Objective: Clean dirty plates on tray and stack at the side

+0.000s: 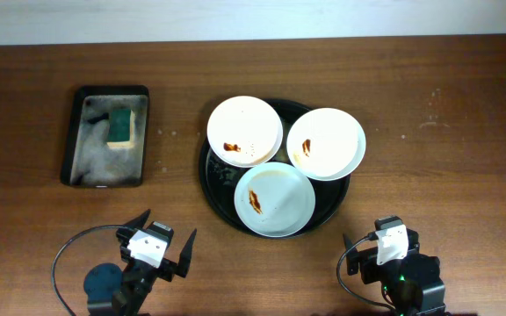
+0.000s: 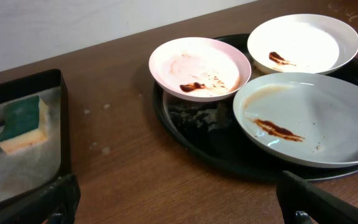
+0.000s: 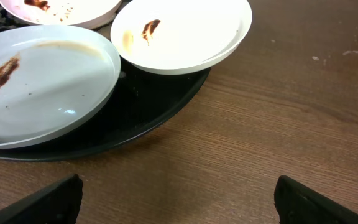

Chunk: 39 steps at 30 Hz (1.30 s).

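Note:
Three white dirty plates with brown-red smears sit on the round black tray (image 1: pixel 219 187): one at the back left (image 1: pixel 245 130), one at the back right (image 1: pixel 326 143), one at the front (image 1: pixel 275 198). They also show in the left wrist view (image 2: pixel 199 64) (image 2: pixel 303 41) (image 2: pixel 306 118) and the right wrist view (image 3: pixel 182 31) (image 3: pixel 42 87). My left gripper (image 1: pixel 162 230) (image 2: pixel 179 202) is open and empty near the table's front, left of the tray. My right gripper (image 1: pixel 367 235) (image 3: pixel 179 199) is open and empty at the front right.
A rectangular black sponge tray (image 1: pixel 105 134) stands at the back left, holding foam and a green-and-yellow sponge (image 1: pixel 125 126) (image 2: pixel 22 122). The dark round shape at the front left is part of the left arm. Cables loop beside both arms.

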Each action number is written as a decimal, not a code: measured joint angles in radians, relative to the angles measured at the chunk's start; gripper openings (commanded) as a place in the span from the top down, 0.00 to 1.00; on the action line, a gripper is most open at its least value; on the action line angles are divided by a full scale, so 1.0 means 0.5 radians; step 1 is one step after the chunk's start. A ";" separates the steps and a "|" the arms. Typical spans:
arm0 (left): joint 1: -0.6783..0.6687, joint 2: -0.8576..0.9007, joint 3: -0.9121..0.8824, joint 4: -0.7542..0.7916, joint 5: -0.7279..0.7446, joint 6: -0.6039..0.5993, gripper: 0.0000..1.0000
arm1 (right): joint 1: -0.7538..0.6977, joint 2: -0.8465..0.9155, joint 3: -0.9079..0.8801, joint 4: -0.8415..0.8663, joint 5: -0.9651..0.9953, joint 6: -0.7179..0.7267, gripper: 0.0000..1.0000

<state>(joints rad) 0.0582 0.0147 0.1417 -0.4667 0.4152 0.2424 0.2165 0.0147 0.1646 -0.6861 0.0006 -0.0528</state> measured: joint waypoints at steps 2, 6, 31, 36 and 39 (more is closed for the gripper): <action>0.000 0.000 0.000 0.001 0.000 0.000 0.01 | 0.000 0.000 0.000 0.000 0.000 0.001 0.01; 0.000 0.000 0.000 0.000 -0.001 0.000 0.01 | 0.000 0.000 0.000 0.000 0.000 0.001 0.01; -0.001 1.878 1.606 -0.269 -0.662 -0.383 0.01 | 0.000 -0.005 0.001 -0.005 0.006 0.000 0.01; 0.000 2.586 2.349 -0.443 -0.993 -0.198 0.01 | 0.000 -0.007 0.001 -0.005 0.007 0.001 0.01; 0.000 2.757 2.403 -0.259 -1.027 -0.155 0.01 | 0.000 -0.005 0.001 -0.005 0.007 0.000 0.01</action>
<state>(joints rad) 0.0582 1.3933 1.3434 -0.5961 -0.0982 0.1650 0.2165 0.0120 0.1650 -0.6884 0.0040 -0.0528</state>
